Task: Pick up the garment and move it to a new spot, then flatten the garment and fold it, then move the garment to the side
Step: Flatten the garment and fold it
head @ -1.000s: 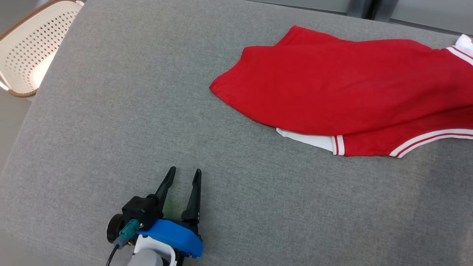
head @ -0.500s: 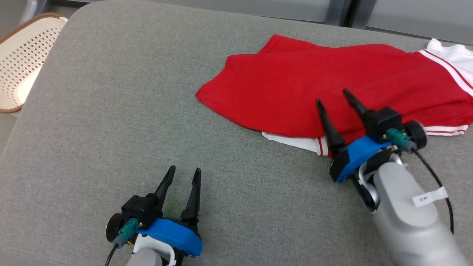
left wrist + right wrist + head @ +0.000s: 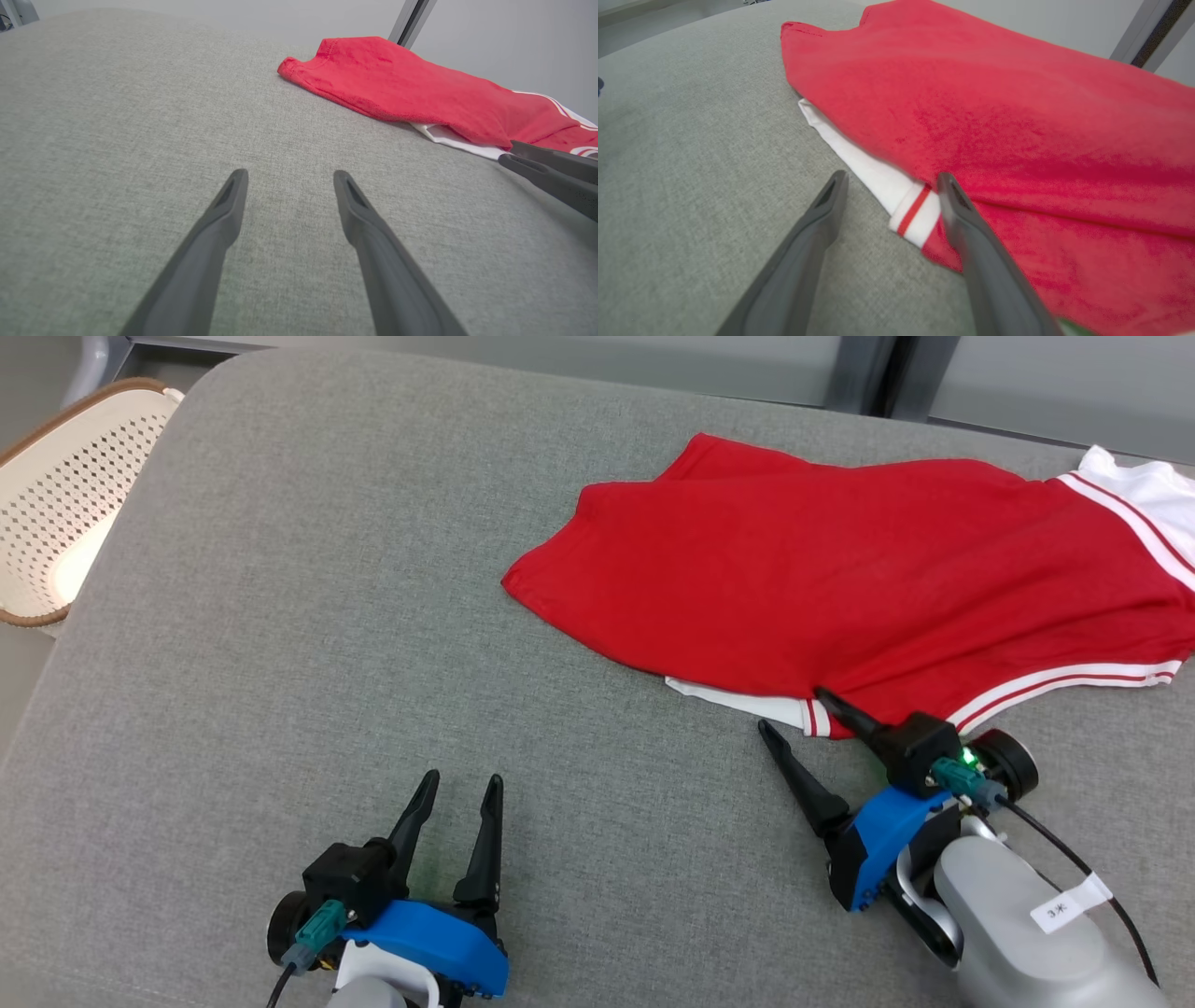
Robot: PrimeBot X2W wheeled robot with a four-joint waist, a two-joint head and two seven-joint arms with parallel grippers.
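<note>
My right gripper (image 3: 793, 709) is spread wide and holds nothing. The striped cuff (image 3: 915, 212) lies in the gap. One finger is over the red hem and the other over bare cushion (image 3: 327, 616); I cannot tell whether either tip touches. Half a second ago this gripper was further out, its fingers over the red body of the shirt (image 3: 822, 569). Now it sits nearer me and lower, lined up on the near edge, which I judge the better place to bite: a loose edge can be pinched, a flat panel cannot.

My left gripper (image 3: 463, 777) is also open and empty. It is low over the cushion, well apart from the cloth and much where it was (my head has turned a little, so the whole picture has slid).

The shirt itself looks unmoved. It lies rumpled and folded over on itself on the far right of the cushion, a white layer poking out under the red near the cuff. A pale basket (image 3: 56, 504) stands off the cushion's left edge.

So the first step is not yet done: nothing is lifted. Closing here would likely catch only the cuff and let the rest trail.
</note>
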